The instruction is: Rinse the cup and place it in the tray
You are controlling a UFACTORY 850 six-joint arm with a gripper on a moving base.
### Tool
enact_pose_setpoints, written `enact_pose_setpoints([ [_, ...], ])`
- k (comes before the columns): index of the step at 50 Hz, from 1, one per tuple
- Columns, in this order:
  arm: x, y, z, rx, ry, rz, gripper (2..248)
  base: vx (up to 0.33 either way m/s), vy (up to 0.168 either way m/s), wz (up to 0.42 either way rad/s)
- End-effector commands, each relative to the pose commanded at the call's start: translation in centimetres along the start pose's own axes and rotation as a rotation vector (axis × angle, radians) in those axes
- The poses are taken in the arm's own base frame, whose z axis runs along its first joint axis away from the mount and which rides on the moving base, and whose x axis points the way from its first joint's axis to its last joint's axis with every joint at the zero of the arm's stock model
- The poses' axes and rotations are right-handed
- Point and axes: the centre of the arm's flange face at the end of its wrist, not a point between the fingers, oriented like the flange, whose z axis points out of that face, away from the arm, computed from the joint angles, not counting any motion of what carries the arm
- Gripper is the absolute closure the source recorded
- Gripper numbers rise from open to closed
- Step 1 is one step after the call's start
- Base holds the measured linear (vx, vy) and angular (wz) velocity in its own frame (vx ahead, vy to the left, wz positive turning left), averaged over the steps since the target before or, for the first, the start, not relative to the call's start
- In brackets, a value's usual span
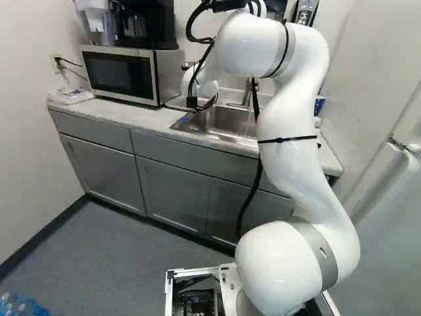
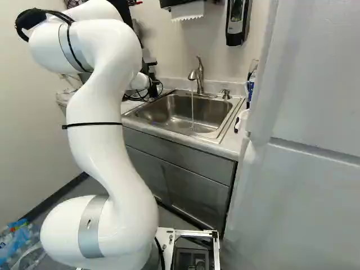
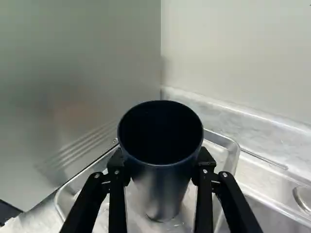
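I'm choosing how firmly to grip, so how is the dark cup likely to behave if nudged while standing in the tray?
The cup is probably stiff: its rim looks round even with the gripper closed on it. Its smooth, glossy wall may be slippery. Tall and seemingly narrower at its base, it could tip on the tray.

no readable text, no legible labels or brands, no numbers or signs made out

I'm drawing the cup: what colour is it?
The cup is dark blue-black, clearest in the wrist view.
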Motion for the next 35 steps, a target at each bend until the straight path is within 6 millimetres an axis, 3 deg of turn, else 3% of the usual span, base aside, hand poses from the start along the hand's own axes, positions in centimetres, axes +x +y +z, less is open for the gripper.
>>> enact_pose_setpoints([
  [16, 0.00, 0.00, 0.00, 0.000, 0.000, 0.000, 124, 0.000, 0.000, 0.000],
  [17, 0.00, 0.00, 0.00, 0.000, 0.000, 0.000, 98, 0.000, 0.000, 0.000],
  [21, 0.00, 0.00, 0.00, 0.000, 0.000, 0.000, 98, 0.000, 0.000, 0.000],
  [22, 0.00, 0.00, 0.00, 0.000, 0.000, 0.000, 65, 0.000, 0.000, 0.000],
  [26, 0.00, 0.00, 0.00, 0.000, 0.000, 0.000, 65, 0.000, 0.000, 0.000],
  [27, 0.00, 0.00, 0.00, 0.000, 0.000, 0.000, 30, 0.000, 0.000, 0.000],
  [31, 0.00, 0.00, 0.00, 0.000, 0.000, 0.000, 30, 0.000, 0.000, 0.000],
  [32, 0.00, 0.00, 0.00, 0.000, 0.000, 0.000, 3, 0.000, 0.000, 0.000],
  [35, 0.12, 0.00, -0.05, 0.000, 0.002, 0.000, 3, 0.000, 0.000, 0.000],
])
